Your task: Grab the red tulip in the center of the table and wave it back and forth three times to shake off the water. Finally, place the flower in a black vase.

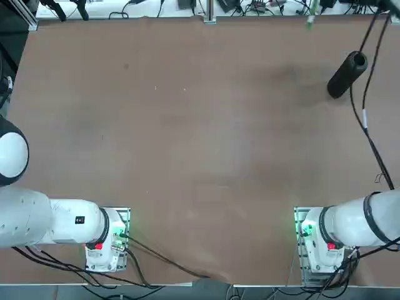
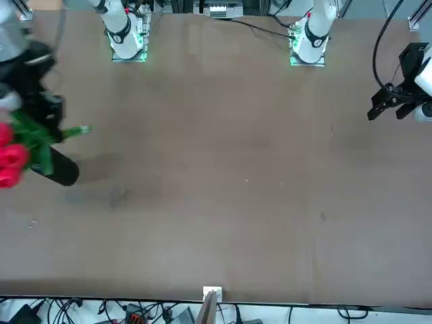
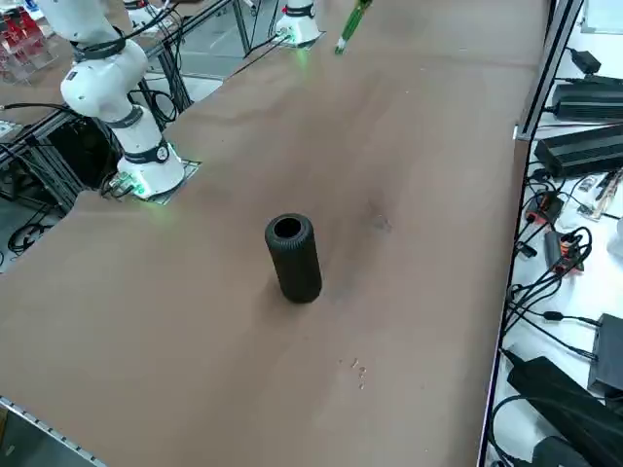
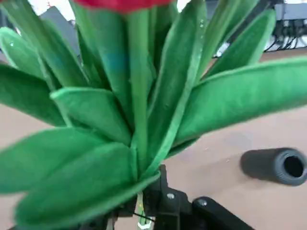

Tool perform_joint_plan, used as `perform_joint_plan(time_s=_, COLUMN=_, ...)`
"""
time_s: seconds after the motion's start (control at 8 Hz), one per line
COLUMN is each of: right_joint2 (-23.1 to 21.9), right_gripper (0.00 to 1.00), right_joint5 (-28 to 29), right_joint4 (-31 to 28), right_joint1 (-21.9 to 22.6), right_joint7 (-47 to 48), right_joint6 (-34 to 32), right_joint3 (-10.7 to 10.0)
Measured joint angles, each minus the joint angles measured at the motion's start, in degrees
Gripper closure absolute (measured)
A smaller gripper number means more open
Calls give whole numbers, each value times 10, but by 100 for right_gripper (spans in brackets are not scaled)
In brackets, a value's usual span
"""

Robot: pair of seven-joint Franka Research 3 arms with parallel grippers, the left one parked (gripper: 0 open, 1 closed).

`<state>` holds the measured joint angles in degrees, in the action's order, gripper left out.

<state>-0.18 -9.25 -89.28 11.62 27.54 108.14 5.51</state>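
My right gripper (image 2: 44,121) hangs above the table's (image 1: 200,144) far right corner, shut on the stalk of the red tulip (image 2: 10,164). The bunch lies roughly level in the air: red blooms point outward past the table's edge, and the pale-tipped stalk (image 2: 82,129) points inward. In the wrist view green leaves (image 4: 144,105) fill the picture above the gripper (image 4: 144,213). The stalk tip shows at the top view's edge (image 1: 309,22) and in the side view (image 3: 350,24). The black vase (image 1: 347,74) (image 3: 292,255) (image 4: 277,166) stands upright just below the bunch, its mouth open.
A black cable (image 1: 369,125) runs over the table's right side past the vase. Black power bricks and cords (image 3: 584,97) lie beyond the table's far edge. The two arm bases (image 1: 319,240) stand at the near edge.
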Motion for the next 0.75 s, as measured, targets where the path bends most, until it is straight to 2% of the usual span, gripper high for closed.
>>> perform_joint_plan(time_s=0.25, right_joint2=-2, right_gripper=90, right_joint5=-13, right_joint4=0, right_joint1=19, right_joint7=37, right_joint6=-36, right_joint3=1)
perform_joint_plan(time_s=0.38, right_joint2=-5, right_gripper=90, right_joint5=-16, right_joint4=0, right_joint1=16, right_joint7=38, right_joint6=-52, right_joint3=-11)
perform_joint_plan(time_s=0.5, right_joint2=-6, right_gripper=90, right_joint5=-19, right_joint4=1, right_joint1=6, right_joint7=31, right_joint6=-57, right_joint3=-32)
perform_joint_plan(time_s=0.62, right_joint2=-7, right_gripper=90, right_joint5=-20, right_joint4=1, right_joint1=-10, right_joint7=-2, right_joint6=-57, right_joint3=-63)
perform_joint_plan(time_s=0.75, right_joint2=-7, right_gripper=90, right_joint5=-19, right_joint4=2, right_joint1=-27, right_joint7=-70, right_joint6=-56, right_joint3=-106)
